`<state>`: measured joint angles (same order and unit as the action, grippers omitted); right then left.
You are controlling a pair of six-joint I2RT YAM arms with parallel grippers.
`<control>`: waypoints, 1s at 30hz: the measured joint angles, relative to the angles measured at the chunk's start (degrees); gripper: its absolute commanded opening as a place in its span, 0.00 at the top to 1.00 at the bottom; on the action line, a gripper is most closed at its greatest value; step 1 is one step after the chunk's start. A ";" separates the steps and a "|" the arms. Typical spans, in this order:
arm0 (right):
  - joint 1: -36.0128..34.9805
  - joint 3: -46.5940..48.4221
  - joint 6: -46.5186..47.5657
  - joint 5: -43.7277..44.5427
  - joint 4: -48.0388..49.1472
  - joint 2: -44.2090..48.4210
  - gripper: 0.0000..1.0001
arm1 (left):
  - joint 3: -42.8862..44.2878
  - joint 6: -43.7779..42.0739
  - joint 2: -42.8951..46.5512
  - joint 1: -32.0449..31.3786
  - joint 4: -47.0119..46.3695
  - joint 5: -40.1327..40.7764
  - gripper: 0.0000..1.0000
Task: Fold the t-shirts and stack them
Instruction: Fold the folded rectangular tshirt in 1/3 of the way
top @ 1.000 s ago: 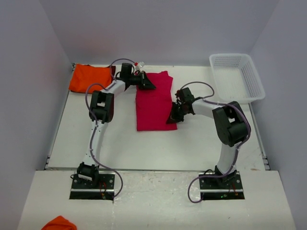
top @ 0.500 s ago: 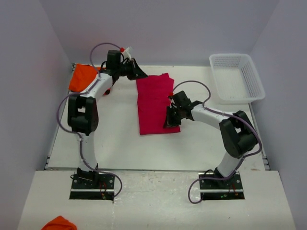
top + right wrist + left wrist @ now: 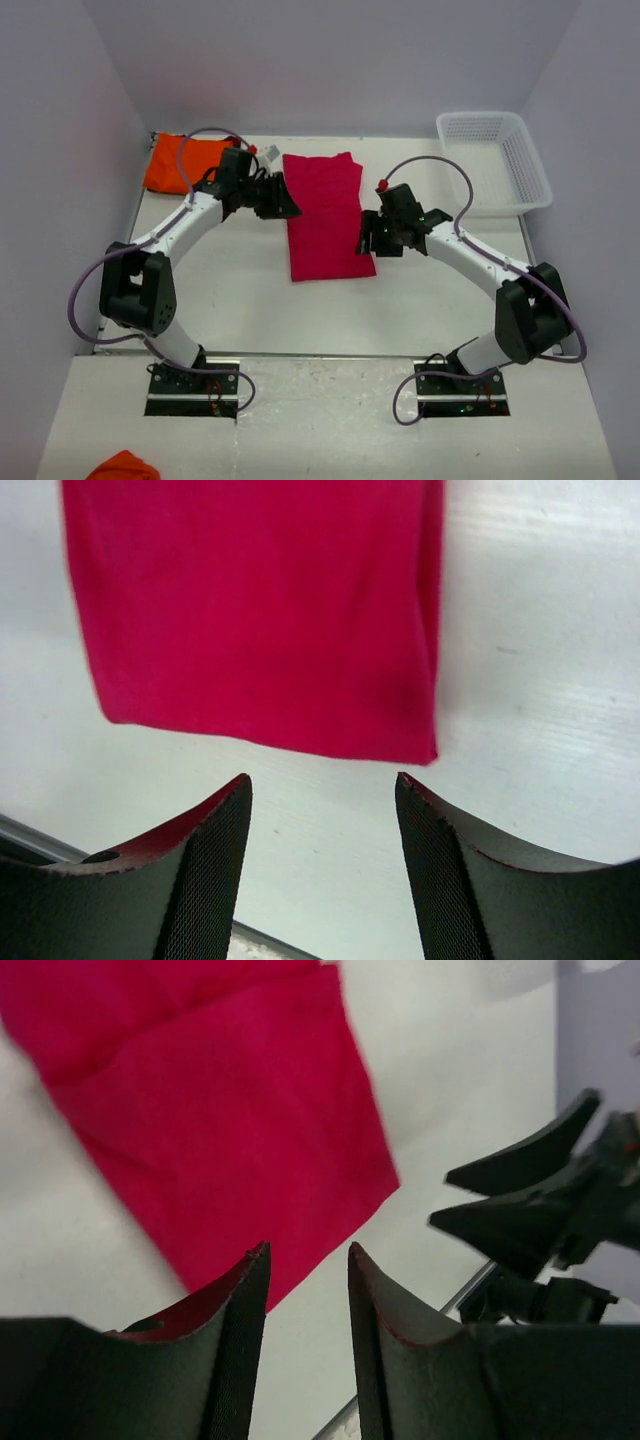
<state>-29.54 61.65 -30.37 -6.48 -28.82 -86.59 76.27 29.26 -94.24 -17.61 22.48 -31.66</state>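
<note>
Crimson-pink t-shirt (image 3: 325,215) flat between left end effector (image 3: 290,207) and right end effector (image 3: 365,243); both released, empty.

The left arm (image 3: 176,226) reaches far and bends right. The left gripper (image 3: 305,1250) points right, jaws parted by a narrow gap. The right arm (image 3: 472,262) stretches left toward the middle, and the right gripper (image 3: 320,778), seemingly tipped downward, has its jaws spread wide.

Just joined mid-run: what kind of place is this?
Probably a lab test cell, not a home: a white table boxed in by plain walls, a left arm and right arm bolted at its near edge, and a pink t-shirt, an orange t-shirt and a white basket laid out.
</note>
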 measured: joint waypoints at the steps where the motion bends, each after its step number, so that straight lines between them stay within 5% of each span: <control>1: 0.61 -1.77 0.00 -0.04 0.02 0.72 0.40 | -3.32 -0.17 0.13 0.13 0.83 -0.15 0.62; 8: 4.90 -12.22 0.04 -3.39 2.60 1.90 0.42 | -19.71 -2.51 8.61 0.22 4.66 -1.09 0.62; 30: 7.56 -14.56 -3.21 -6.73 10.54 -4.83 0.56 | -27.80 -4.37 17.42 0.22 2.43 -3.08 0.61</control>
<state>-21.98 47.09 -33.58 -13.21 -18.28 -91.42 48.47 24.88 -76.82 -17.39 24.91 -34.74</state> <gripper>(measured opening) 0.453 0.386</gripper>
